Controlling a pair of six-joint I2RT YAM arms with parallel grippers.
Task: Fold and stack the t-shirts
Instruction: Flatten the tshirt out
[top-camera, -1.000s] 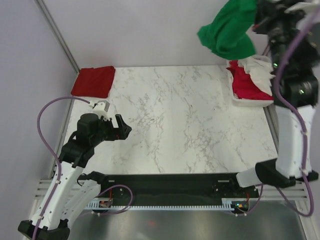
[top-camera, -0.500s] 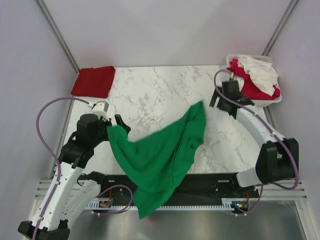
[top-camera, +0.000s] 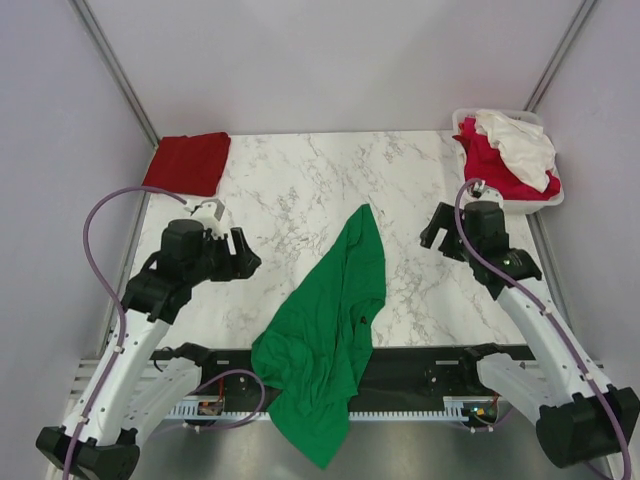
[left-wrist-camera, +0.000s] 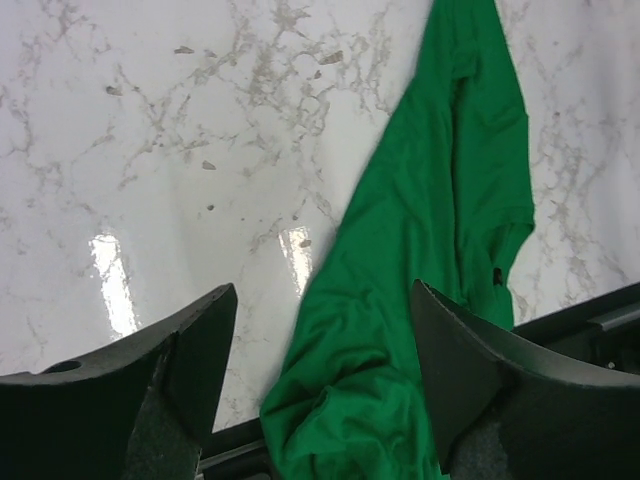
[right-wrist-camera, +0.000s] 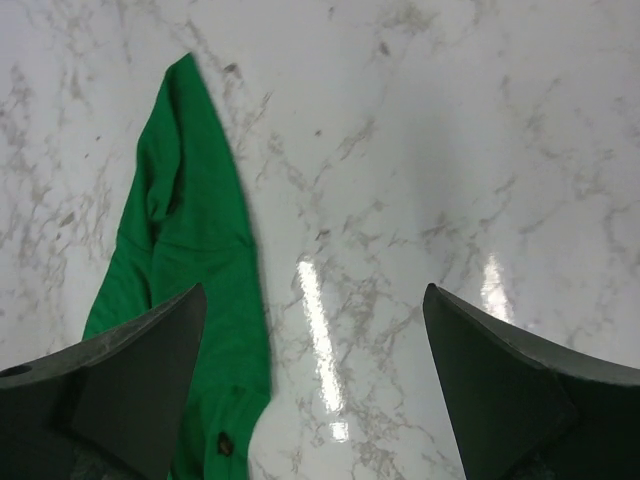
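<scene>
A bright green t-shirt (top-camera: 335, 310) lies crumpled in a long strip across the table, its lower end hanging over the near edge. My left gripper (top-camera: 245, 262) is open just left of it; in the left wrist view the green t-shirt (left-wrist-camera: 420, 260) lies under and beyond the open left gripper (left-wrist-camera: 320, 350), ungripped. My right gripper (top-camera: 437, 232) is open to the shirt's right; the right wrist view has the green t-shirt (right-wrist-camera: 190, 240) at left and the right gripper (right-wrist-camera: 315, 370) over bare marble. A folded dark red t-shirt (top-camera: 187, 162) rests at the back left.
A white plastic basket (top-camera: 545, 200) at the back right holds a crimson-pink shirt (top-camera: 490, 165) and a white shirt (top-camera: 520, 145). Metal frame posts stand at both back corners. A black rail (top-camera: 420, 360) runs along the table's near edge.
The right gripper, shut on the green t-shirt high over the basket a second ago, let it go. The shirt dropped onto the table and settled into a strip. The right arm came down.
</scene>
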